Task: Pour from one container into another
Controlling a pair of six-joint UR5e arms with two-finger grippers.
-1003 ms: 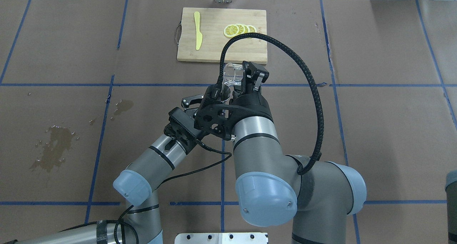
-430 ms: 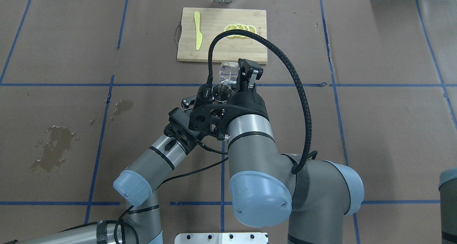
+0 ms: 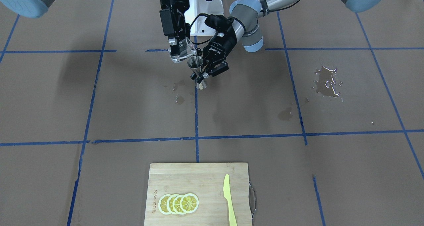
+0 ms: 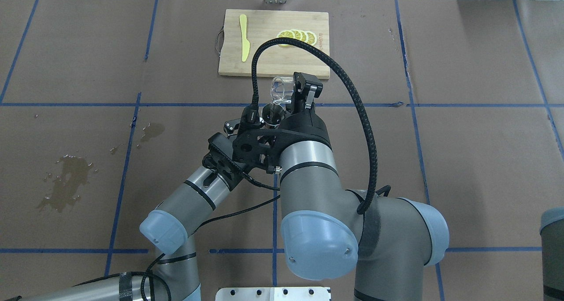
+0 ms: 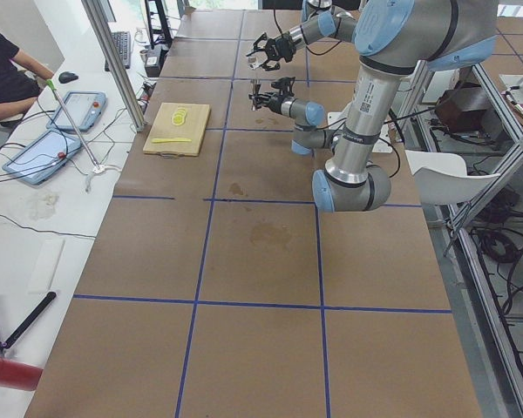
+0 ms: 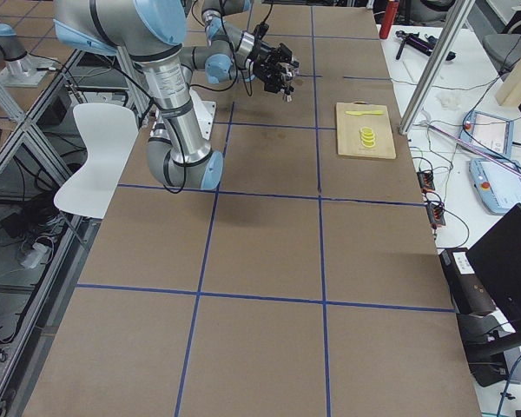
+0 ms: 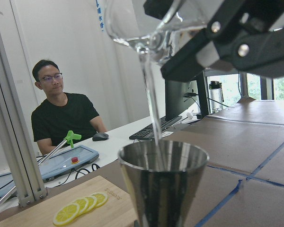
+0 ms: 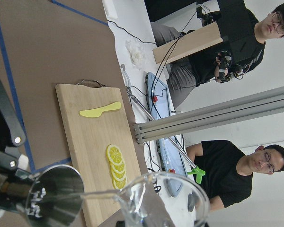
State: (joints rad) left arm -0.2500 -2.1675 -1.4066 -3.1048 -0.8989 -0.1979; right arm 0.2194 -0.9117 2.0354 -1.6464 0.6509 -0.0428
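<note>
My right gripper (image 3: 179, 49) is shut on the clear glass cup (image 3: 182, 52) (image 4: 282, 91) and holds it tilted, lip down. A thin stream of clear liquid (image 7: 152, 97) falls from the lip into the upper cone of the steel jigger (image 3: 197, 71) (image 4: 272, 115) (image 7: 163, 184). My left gripper (image 3: 200, 75) is shut on the jigger's narrow waist and keeps it nearly upright, its base well clear of the table. In the right wrist view the cup (image 8: 165, 198) sits beside the jigger's open mouth (image 8: 54, 196).
A wooden cutting board (image 4: 264, 58) (image 3: 198, 176) lies at the far middle with lemon slices (image 4: 297, 36) and a yellow knife (image 4: 243, 36). Wet stains (image 3: 179, 98) mark the paper on my left (image 4: 66, 182) and near the jigger. Two operators sit beyond the table.
The right gripper has carried the glass cup a little to the left over the jigger and tipped it further. The left arm has stayed put.
</note>
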